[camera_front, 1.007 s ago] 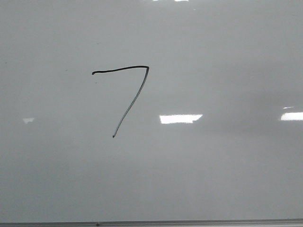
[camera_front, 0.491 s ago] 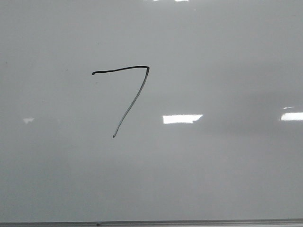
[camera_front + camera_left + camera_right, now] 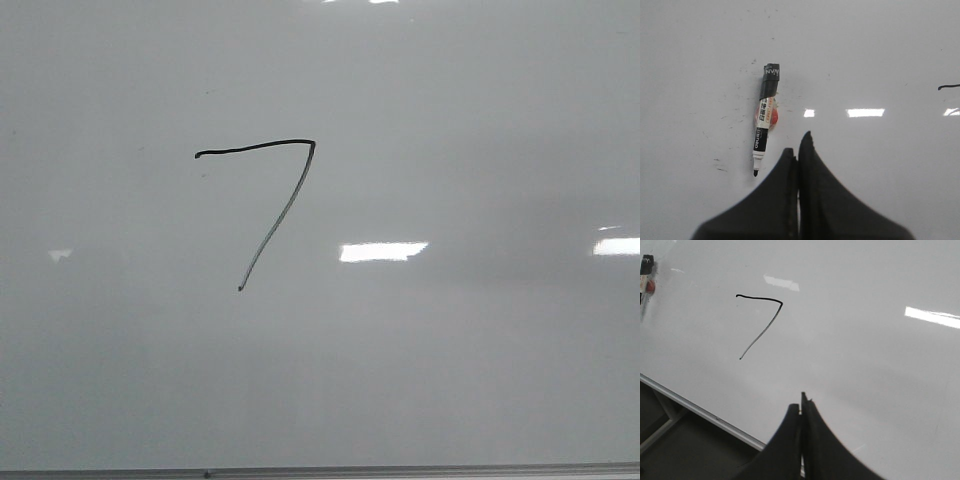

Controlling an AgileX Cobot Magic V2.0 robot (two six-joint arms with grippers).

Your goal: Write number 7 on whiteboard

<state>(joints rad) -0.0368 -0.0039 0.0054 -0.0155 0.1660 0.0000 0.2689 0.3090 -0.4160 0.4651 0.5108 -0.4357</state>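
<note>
Judging from how things lie, the writing is taken to be done. Furthest left, a marker is seen lying flat on the whiteboard, uncapped, its tip bare and held by nothing. Just beside it hangs the left end effector, its fingers pressed together and empty. Further right, the number 7 is drawn in black left of the board's middle: a slightly wavy top stroke is joined at its right end to a long slant that runs down and leftward. Both strokes are complete and no gap is seen at the corner. Right of the digit, the right end effector is poised over bare board, likewise closed on nothing. Little appears to be left, except perhaps capping the marker; the black cap appears to be on its back end.
</note>
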